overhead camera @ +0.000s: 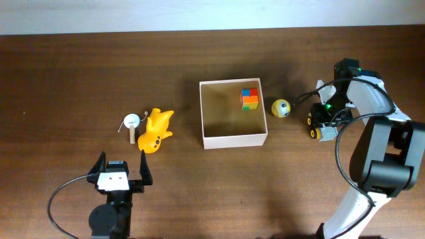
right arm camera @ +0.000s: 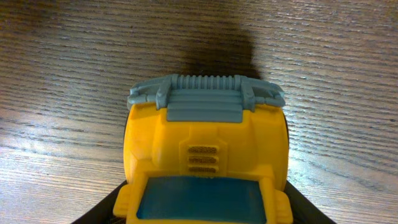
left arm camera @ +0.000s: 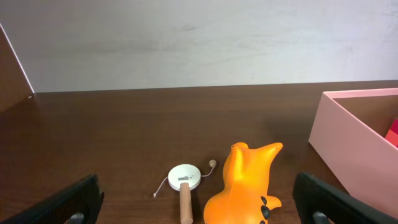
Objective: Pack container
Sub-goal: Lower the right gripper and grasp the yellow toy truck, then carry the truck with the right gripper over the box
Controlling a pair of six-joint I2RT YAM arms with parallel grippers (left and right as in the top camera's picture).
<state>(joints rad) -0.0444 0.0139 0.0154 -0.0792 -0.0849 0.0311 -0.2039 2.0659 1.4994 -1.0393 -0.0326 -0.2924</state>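
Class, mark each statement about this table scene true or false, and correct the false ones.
1. A multicoloured cube lies inside the container. True.
2. The yellow ball is inside the container. False: it sits on the table just outside the right wall.
3. The left gripper holds the orange toy animal. False: it is open and empty; the animal lies on the table beyond it.
4. The yellow toy truck stands on the table, outside the container. True.

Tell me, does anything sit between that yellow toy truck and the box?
Yes: a small yellow ball lies between the truck and the container, just outside its right wall.
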